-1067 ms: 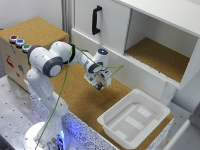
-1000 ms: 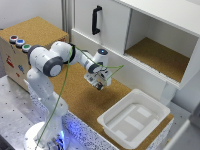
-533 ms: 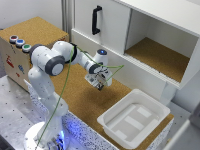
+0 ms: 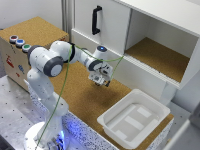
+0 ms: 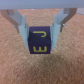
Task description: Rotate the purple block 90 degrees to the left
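In the wrist view the purple block [image 5: 39, 42] is a dark cube with yellow markings on its faces. It sits between the two fingers of my gripper [image 5: 40, 36], which press on its two sides. The cork surface lies just beneath it. In the exterior view my gripper [image 4: 100, 81] points down over the cork counter [image 4: 75, 90], in front of the white cabinet. The block is too small and too covered by the fingers to make out there.
A white tray [image 4: 112, 120] stands on the counter at the exterior view's right. The cabinet has a closed door with a black handle [image 4: 95, 20] and an open shelf [image 4: 160, 55]. A box with round coloured buttons [image 4: 19, 42] stands at the left.
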Controlling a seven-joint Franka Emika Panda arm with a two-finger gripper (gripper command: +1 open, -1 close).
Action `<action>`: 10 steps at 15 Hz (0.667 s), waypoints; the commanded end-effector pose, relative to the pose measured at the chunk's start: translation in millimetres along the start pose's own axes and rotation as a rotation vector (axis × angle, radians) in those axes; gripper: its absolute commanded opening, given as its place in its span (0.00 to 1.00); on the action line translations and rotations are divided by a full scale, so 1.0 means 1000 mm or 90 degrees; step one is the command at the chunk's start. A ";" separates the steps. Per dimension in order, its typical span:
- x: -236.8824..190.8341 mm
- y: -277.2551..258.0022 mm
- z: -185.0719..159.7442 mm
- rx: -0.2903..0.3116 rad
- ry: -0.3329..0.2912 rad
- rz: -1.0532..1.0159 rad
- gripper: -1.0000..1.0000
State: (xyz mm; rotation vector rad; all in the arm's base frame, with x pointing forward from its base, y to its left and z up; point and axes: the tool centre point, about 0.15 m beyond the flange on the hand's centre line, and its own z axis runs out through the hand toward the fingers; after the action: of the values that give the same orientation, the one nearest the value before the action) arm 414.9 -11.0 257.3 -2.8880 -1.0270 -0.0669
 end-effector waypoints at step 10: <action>0.000 -0.005 0.050 0.037 -0.133 -0.672 0.00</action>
State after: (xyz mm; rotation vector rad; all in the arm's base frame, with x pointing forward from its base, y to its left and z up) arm 388.0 -14.1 243.9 -2.1297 -2.2054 0.1254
